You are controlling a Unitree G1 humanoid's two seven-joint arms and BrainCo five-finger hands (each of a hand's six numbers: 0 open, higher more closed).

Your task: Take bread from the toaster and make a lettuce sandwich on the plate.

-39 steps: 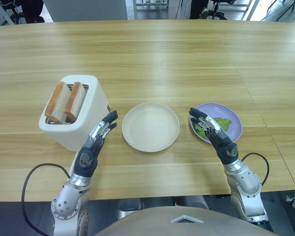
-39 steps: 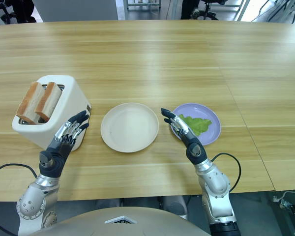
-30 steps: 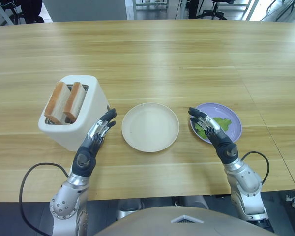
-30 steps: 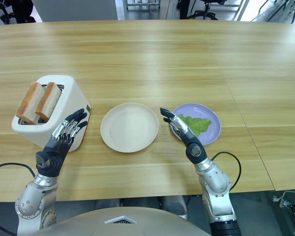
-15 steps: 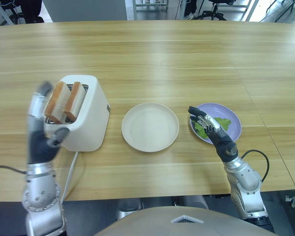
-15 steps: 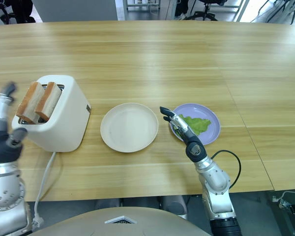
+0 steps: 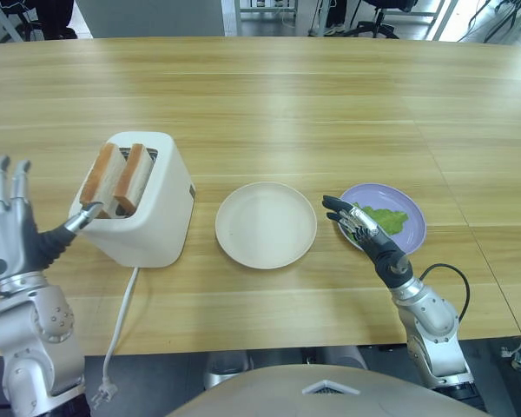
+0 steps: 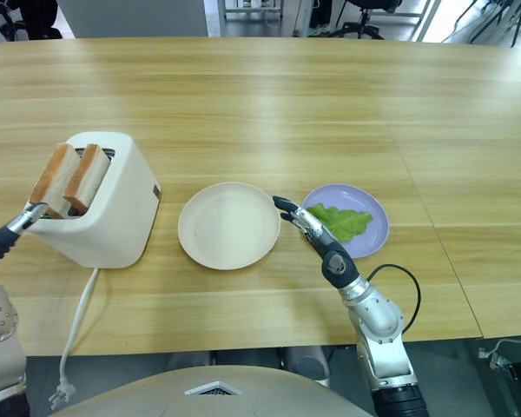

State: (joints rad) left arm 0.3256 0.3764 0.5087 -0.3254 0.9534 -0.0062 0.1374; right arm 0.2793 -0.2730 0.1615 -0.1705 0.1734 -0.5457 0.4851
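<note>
Golden-brown bread slices (image 7: 132,178), two of them, stand upright in the slots of the white toaster (image 7: 156,221) on the left side of the bench (image 7: 269,104). The cream plate (image 7: 266,224) sits just right of the toaster, with a purple plate (image 7: 414,228) carrying the lettuce (image 7: 386,219) right beside that. The left robot hand (image 7: 4,234) is raised beside the toaster with its fingers spread wide and nothing in it. Its thumb tip is at the toaster's near top corner, can't tell if it touches. The right robot hand (image 7: 369,240) is stretched out flat over the purple plate's near-left rim, also holding nothing. The toaster's white cord (image 7: 117,321) trails off the bench's front edge.
</note>
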